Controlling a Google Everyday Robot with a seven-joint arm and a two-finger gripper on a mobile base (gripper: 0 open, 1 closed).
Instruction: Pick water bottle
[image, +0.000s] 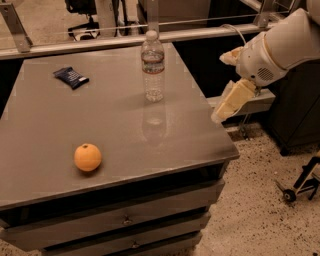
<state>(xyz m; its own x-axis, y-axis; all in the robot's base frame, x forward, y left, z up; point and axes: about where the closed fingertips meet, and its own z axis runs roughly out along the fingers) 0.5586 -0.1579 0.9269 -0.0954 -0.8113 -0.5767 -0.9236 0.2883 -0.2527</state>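
The water bottle (152, 66) is a clear ribbed plastic bottle with a white cap and a thin label band. It stands upright near the back right of the grey table top (110, 125). My gripper (221, 88) hangs off the table's right edge, right of the bottle and well apart from it. Its cream fingers (233, 99) are spread and hold nothing. The white arm reaches in from the upper right.
An orange (88, 157) lies near the table's front left. A dark blue snack packet (71, 77) lies at the back left. Drawers sit under the table top. A rail runs behind the table. A wheeled stand (300, 185) is on the speckled floor at the right.
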